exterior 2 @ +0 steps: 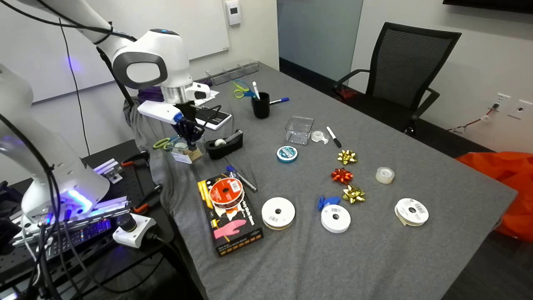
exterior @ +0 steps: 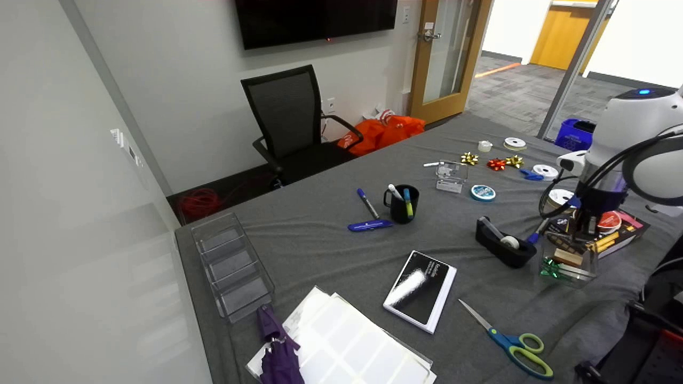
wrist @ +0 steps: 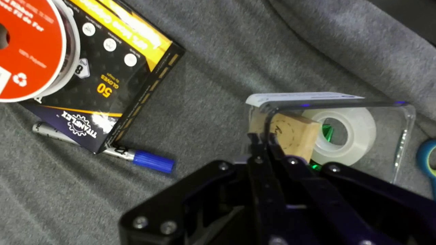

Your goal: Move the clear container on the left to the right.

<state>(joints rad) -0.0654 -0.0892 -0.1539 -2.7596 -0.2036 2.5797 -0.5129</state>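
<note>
The clear plastic container [exterior 2: 185, 158] is just beside the black tape dispenser [exterior 2: 225, 146], and the gripper [wrist: 262, 139] is clamped on one wall of this container. Because the hold is at one side only, the wooden block [wrist: 295, 136] and the tape roll [wrist: 361, 136] inside may make it tilt and spill; a low path could strike the dispenser. The wrist view shows well the pinched wall, but not the dispenser, which both exterior views show.

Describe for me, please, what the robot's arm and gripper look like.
The Franka Emika Panda arm is white and rounded, with a grey ring, a small blue light on top and black cables running along it. The Robotiq gripper is black, dotted with silvery screw heads.
</note>
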